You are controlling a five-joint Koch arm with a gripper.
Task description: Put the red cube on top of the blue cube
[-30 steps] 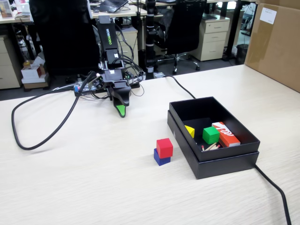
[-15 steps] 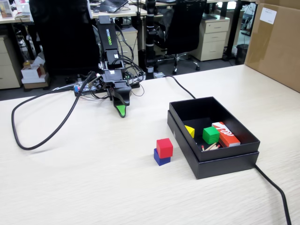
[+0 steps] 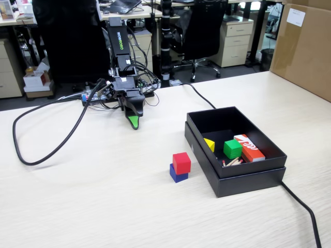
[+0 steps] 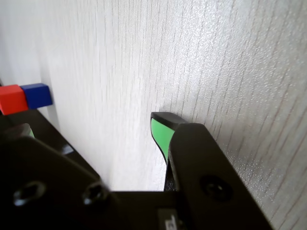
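Observation:
The red cube (image 3: pixel 181 162) sits on top of the blue cube (image 3: pixel 177 174) on the pale wooden table, just left of the black box. The red one is turned a little and overhangs slightly. In the wrist view, which lies on its side, the red cube (image 4: pixel 10 98) and blue cube (image 4: pixel 38 95) touch at the far left edge. My gripper (image 3: pixel 133 123) is far back near the arm's base, pointing down at the table, well apart from the cubes. In the wrist view my gripper (image 4: pixel 93 130) shows bare table between its green-padded fingertips (image 4: pixel 161 133). It holds nothing.
An open black box (image 3: pixel 243 178) at right holds a green cube (image 3: pixel 232 149), a yellow piece (image 3: pixel 209 144), an orange-red box with white markings (image 3: pixel 249 147) and some sticks. A black cable (image 3: pixel 46 150) loops at left, another (image 3: pixel 305 206) runs along the right. A cardboard box (image 3: pixel 305 46) stands far right.

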